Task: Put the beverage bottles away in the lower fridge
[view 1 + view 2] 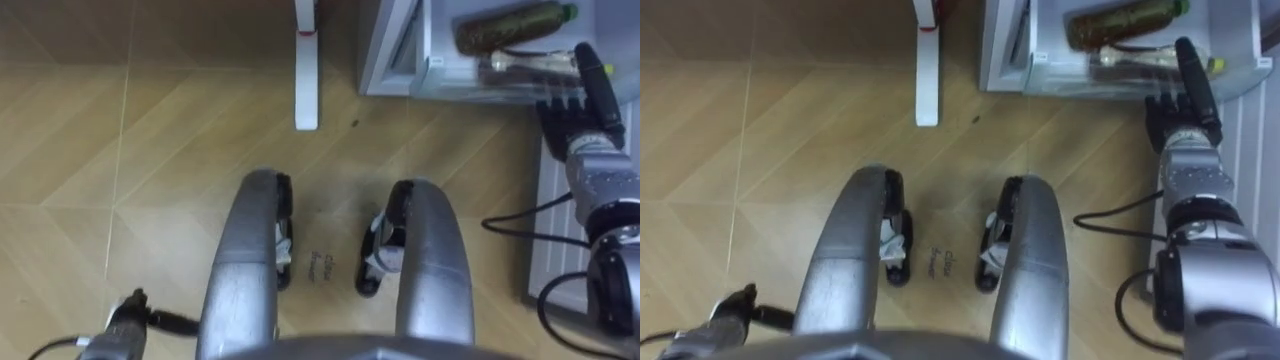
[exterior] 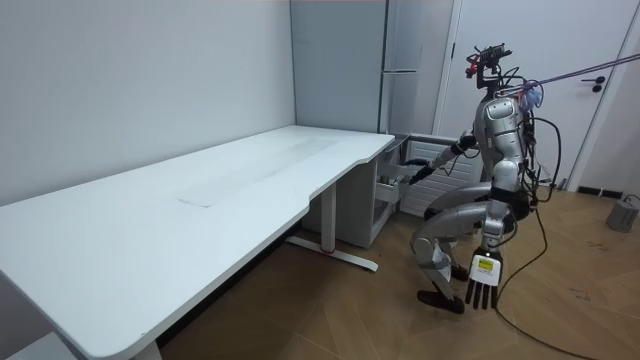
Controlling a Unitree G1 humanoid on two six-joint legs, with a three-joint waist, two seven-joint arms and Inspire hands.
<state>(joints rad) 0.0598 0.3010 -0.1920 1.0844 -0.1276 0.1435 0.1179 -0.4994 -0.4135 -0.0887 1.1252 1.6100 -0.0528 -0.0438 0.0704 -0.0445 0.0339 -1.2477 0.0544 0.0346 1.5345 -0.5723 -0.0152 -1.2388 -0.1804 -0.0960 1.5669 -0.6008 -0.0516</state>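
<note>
Two drinks lie on their sides in the open lower fridge drawer (image 1: 440, 78): a dark bottle with a green cap (image 1: 515, 25) and a clear bottle (image 1: 525, 65) in front of it. My right hand (image 1: 575, 105) reaches out to the drawer's front edge, its fingers straight beside the clear bottle and holding nothing. In the room view I crouch with bent knees before the drawer, right hand (image 2: 415, 172) stretched toward it. My left hand (image 2: 483, 285) hangs by my knee with straight fingers, empty; its wrist (image 1: 125, 322) sits at the lower left.
A white desk leg (image 1: 306, 70) stands on the wooden floor just left of the drawer. The long white desk (image 2: 200, 200) runs along the wall, with the tall grey fridge (image 2: 400, 60) at its end. A door (image 2: 600, 90) is behind me.
</note>
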